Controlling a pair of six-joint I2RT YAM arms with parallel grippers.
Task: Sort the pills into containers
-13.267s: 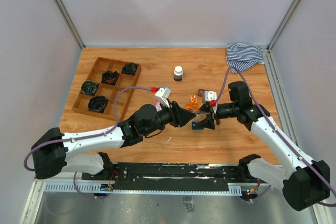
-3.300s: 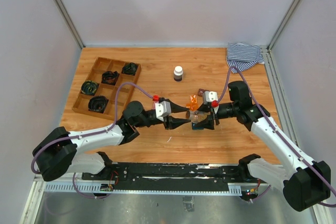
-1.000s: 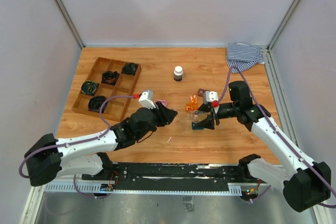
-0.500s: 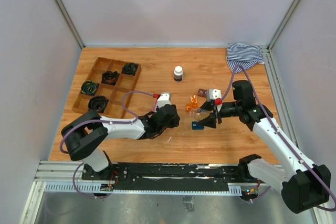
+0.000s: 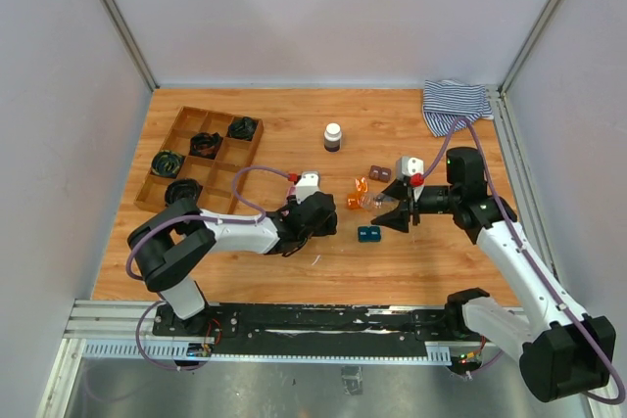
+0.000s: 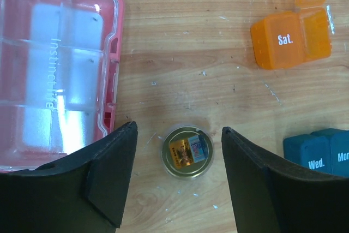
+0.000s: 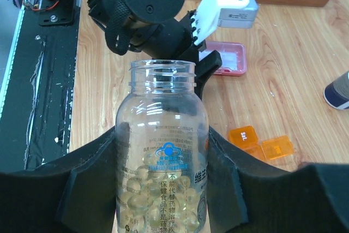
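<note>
My right gripper is shut on a clear, uncapped pill bottle and holds it above the table. In the right wrist view the bottle is about a third full of yellowish softgels. My left gripper is open and low over the table. A gold bottle cap lies between its fingers, touching neither. The pink case lies shut to its left. The orange case has its lid open, and the teal case lies in front of it. The brown case lies behind the bottle.
A wooden compartment tray with black coils stands at the back left. A small dark bottle with a white cap stands at mid-back. A striped cloth lies in the back right corner.
My left gripper has swung away from the bottle's mouth and come down beside the pink case, and the cap now lies free between its open fingers. My right gripper drew the bottle slightly right.
</note>
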